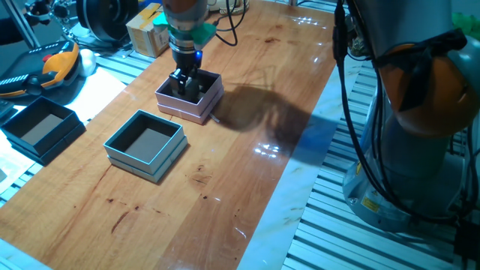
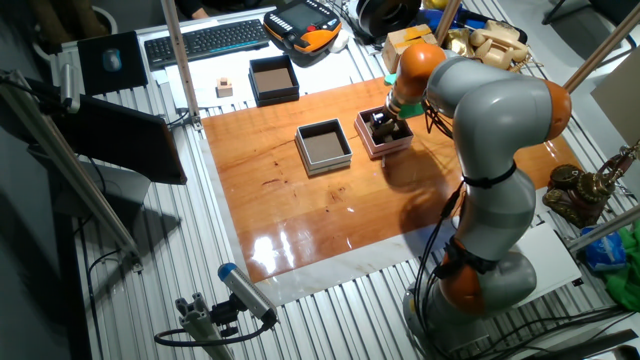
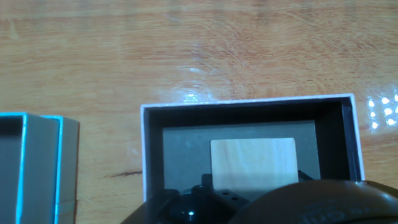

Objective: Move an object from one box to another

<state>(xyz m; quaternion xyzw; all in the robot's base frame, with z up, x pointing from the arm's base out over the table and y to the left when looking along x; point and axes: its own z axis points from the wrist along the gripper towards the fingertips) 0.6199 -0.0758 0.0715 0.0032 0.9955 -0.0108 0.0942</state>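
One wooden block (image 3: 253, 163) is inside the pink box (image 1: 190, 98), between the fingers (image 1: 185, 83) lowered inside it; whether they are open or closed on the block cannot be told. The teal box (image 1: 145, 144) sits beside it on the table (image 1: 247, 180).

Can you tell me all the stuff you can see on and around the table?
pink box: 1, pale pink walls, far end of the wood table, tool inside it
wood block: 1, pale, between the tool's fingers inside the pink box
teal box: 1, pale teal rim, brown inside, next to the pink box, nothing in it
black box: 1, black, off the wood, on the slatted bench
keyboard: 1, black, far bench
pendant: 1, orange and black, by the keyboard
small cube: 1, pale, on the bench near the black box
arm: 1, grey with orange joints, bent over the table
tool: 1, black, down in the pink box
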